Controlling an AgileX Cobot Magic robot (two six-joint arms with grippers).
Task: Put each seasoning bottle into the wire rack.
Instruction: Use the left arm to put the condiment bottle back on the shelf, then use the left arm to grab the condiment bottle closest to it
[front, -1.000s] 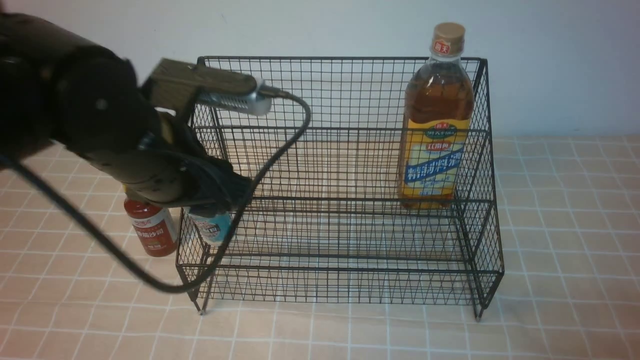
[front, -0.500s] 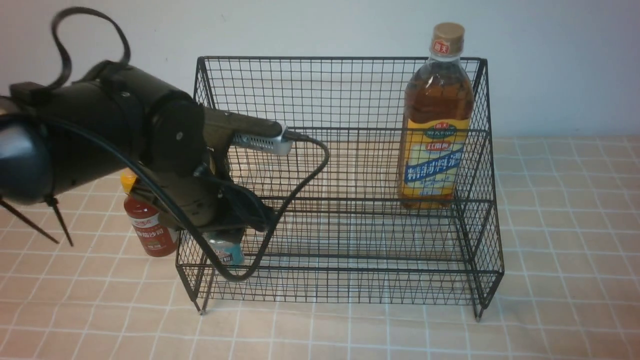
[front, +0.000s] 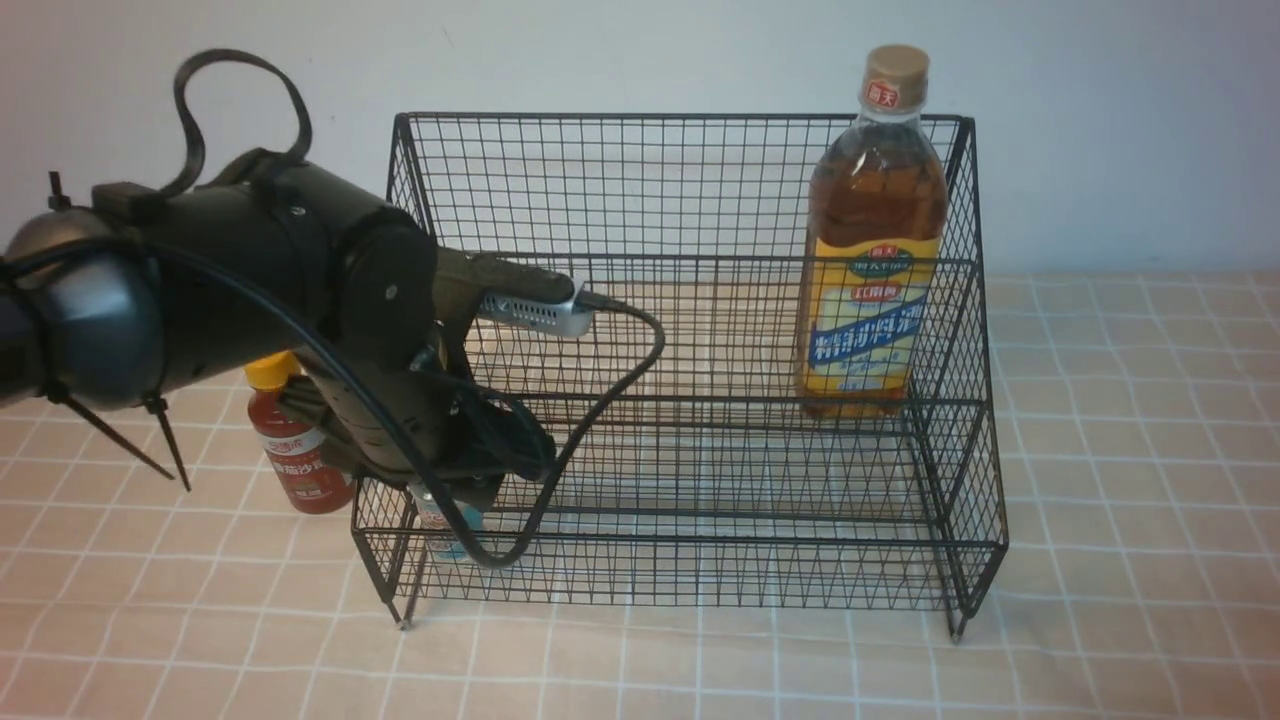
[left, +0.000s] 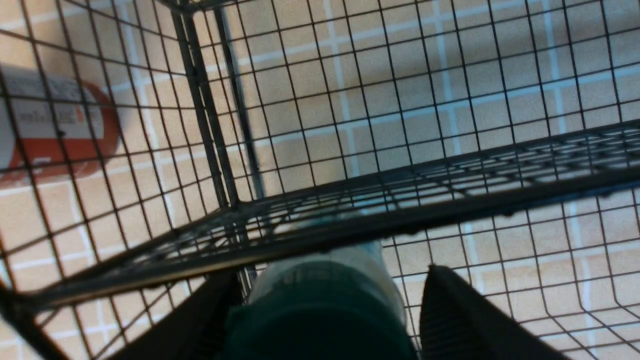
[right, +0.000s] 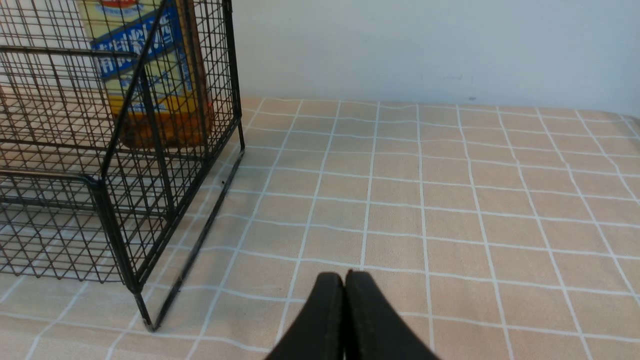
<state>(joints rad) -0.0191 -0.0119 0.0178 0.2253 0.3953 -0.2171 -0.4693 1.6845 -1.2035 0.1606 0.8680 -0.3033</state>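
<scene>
The black wire rack (front: 690, 560) stands mid-table. The tall amber bottle (front: 873, 250) with a tan cap stands upright on its upper tier at the right, also seen as a yellow-blue label (right: 150, 65). The tiny green-capped shaker (front: 440, 520) rests at the left end of the lower tier. My left gripper (front: 470, 480) hangs over it, open; the shaker's cap (left: 320, 310) sits between the fingers with a gap to one finger (left: 450, 310). The red sauce bottle (front: 295, 450) stands on the table outside the rack's left side. My right gripper (right: 345, 275) is shut and empty.
A tan checked cloth (front: 1130, 450) covers the table, with a pale wall behind. The left arm's black cable (front: 610, 390) loops in front of the rack's left half. The right gripper hovers over bare cloth to the right of the rack's corner leg (right: 145, 315).
My left arm has come down and lowered the shaker onto the rack's lower tier at the left. Its jaws have widened off the shaker. The right gripper has not moved.
</scene>
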